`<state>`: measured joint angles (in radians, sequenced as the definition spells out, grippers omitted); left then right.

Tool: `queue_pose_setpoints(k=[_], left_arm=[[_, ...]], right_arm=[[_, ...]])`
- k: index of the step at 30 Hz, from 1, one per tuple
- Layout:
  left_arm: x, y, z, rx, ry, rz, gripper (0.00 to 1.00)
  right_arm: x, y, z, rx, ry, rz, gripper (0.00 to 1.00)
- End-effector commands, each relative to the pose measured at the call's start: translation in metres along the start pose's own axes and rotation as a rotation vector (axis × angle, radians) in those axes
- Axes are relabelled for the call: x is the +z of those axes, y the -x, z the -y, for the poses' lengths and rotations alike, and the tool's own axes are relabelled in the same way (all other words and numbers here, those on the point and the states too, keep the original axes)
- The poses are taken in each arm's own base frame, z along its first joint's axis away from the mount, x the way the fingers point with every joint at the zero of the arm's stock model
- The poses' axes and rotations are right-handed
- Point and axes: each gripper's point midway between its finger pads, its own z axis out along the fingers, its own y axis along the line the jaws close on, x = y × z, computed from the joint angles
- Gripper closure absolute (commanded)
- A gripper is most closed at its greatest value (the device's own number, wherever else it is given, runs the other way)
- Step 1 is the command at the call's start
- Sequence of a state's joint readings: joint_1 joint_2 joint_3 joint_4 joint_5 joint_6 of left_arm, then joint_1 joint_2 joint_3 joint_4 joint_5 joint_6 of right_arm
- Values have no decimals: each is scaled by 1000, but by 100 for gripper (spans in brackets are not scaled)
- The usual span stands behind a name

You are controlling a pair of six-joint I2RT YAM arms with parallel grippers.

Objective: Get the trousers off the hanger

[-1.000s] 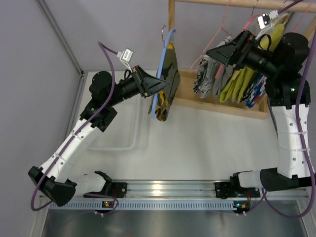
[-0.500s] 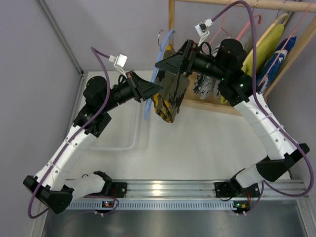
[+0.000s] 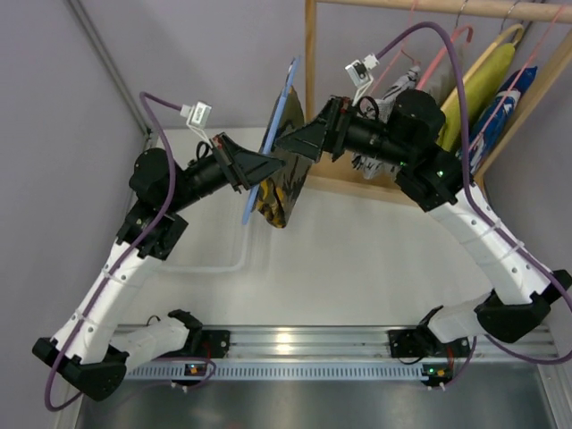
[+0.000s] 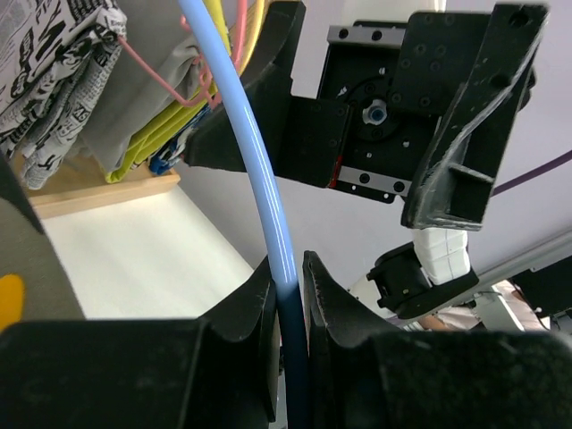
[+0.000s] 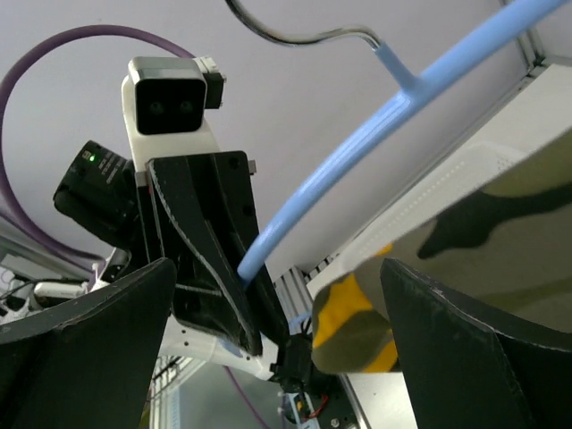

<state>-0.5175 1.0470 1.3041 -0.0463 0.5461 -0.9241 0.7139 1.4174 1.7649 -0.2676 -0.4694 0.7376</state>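
The light blue hanger (image 3: 268, 134) hangs in the air left of the wooden post, its metal hook (image 5: 304, 36) free of the rail. My left gripper (image 3: 253, 168) is shut on the hanger's lower arm (image 4: 284, 268). The olive and brown camouflage trousers (image 3: 282, 183) with yellow patches hang on the hanger. My right gripper (image 3: 288, 143) is open, with its tips at the trousers' upper edge. In the right wrist view the open right gripper (image 5: 277, 295) faces the left gripper (image 5: 210, 250), with the hanger (image 5: 384, 116) and the trousers (image 5: 465, 241) lying between its spread fingers.
A wooden rack (image 3: 310, 63) with a base board (image 3: 402, 192) stands at the back right. It holds pink hangers (image 3: 438, 58), a black-and-white garment (image 3: 371, 161), a lime-green garment (image 3: 487, 76) and a blue patterned one (image 3: 509, 98). A shallow white tray (image 3: 214, 259) lies on the table.
Both arms have moved left with the hanger and trousers, away from the rack. The right arm swung over from the rack to the trousers a second ago.
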Motion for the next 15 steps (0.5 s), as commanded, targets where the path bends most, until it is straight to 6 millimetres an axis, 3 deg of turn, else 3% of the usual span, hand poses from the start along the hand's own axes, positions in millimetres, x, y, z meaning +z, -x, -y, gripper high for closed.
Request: queue_pose_setpoints(k=[1, 7, 11, 13, 15], left_arm=[[-41, 45, 101, 282, -298, 217, 100], [-52, 53, 87, 229, -246, 267, 100], [-61, 63, 82, 239, -219, 319, 100], [-65, 65, 81, 231, -213, 334, 100], [-68, 69, 81, 230, -208, 354, 100]], right_arm=[[-31, 13, -31, -128, 35, 67, 1], [-34, 4, -26, -121, 32, 62, 1], [-14, 14, -28, -94, 63, 72, 1], [-8, 26, -38, -81, 102, 97, 1], [10, 23, -28, -49, 92, 79, 1]])
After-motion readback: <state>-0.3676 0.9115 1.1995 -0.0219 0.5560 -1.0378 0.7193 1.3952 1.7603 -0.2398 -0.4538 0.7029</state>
